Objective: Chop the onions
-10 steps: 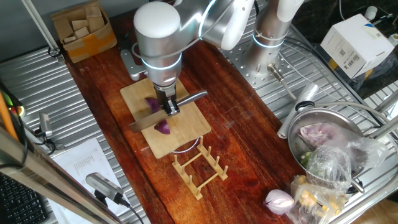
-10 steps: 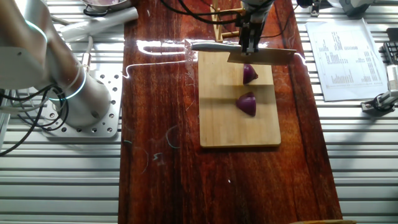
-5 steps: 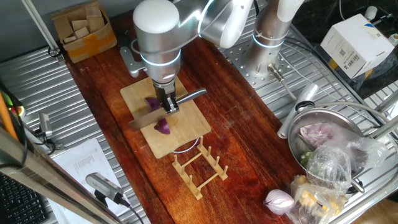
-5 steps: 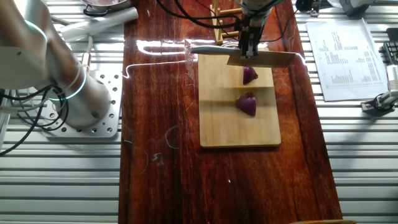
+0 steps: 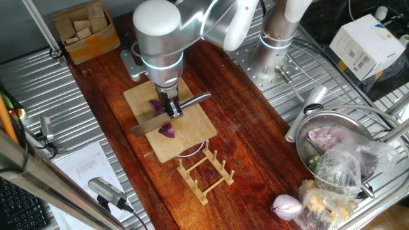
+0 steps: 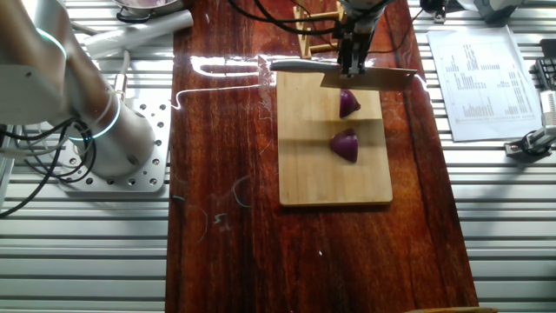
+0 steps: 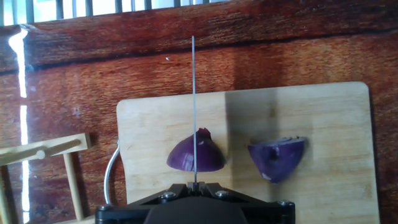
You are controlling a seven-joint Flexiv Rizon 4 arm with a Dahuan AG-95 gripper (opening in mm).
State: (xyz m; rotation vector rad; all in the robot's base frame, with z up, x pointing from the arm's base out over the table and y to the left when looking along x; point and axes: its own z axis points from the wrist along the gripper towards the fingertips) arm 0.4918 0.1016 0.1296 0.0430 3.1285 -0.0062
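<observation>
Two deep purple onion wedges lie on a bamboo cutting board (image 5: 185,137): one (image 5: 167,131) near the rack, the other (image 5: 155,105) partly behind the gripper. My gripper (image 5: 171,110) is shut on a steel cleaver (image 5: 146,126) and holds it level over the board. In the other fixed view the blade (image 6: 369,79) hangs over the far wedge (image 6: 348,104); the near wedge (image 6: 345,144) lies clear. In the hand view the blade (image 7: 193,106) shows edge-on as a thin line crossing the left wedge (image 7: 211,155); the right wedge (image 7: 278,157) is beside it. The blade does not touch the wedge.
A wooden dish rack (image 5: 206,169) stands just past the board's end. A metal bowl of bagged vegetables (image 5: 332,137) and a whole pale onion (image 5: 287,205) sit at the right. A cardboard box of wooden blocks (image 5: 86,29) is at the back left. The arm base (image 6: 104,130) stands at the back, right of the middle.
The gripper and cleaver have shifted slightly sideways over the board. Both wedges have stayed where they were.
</observation>
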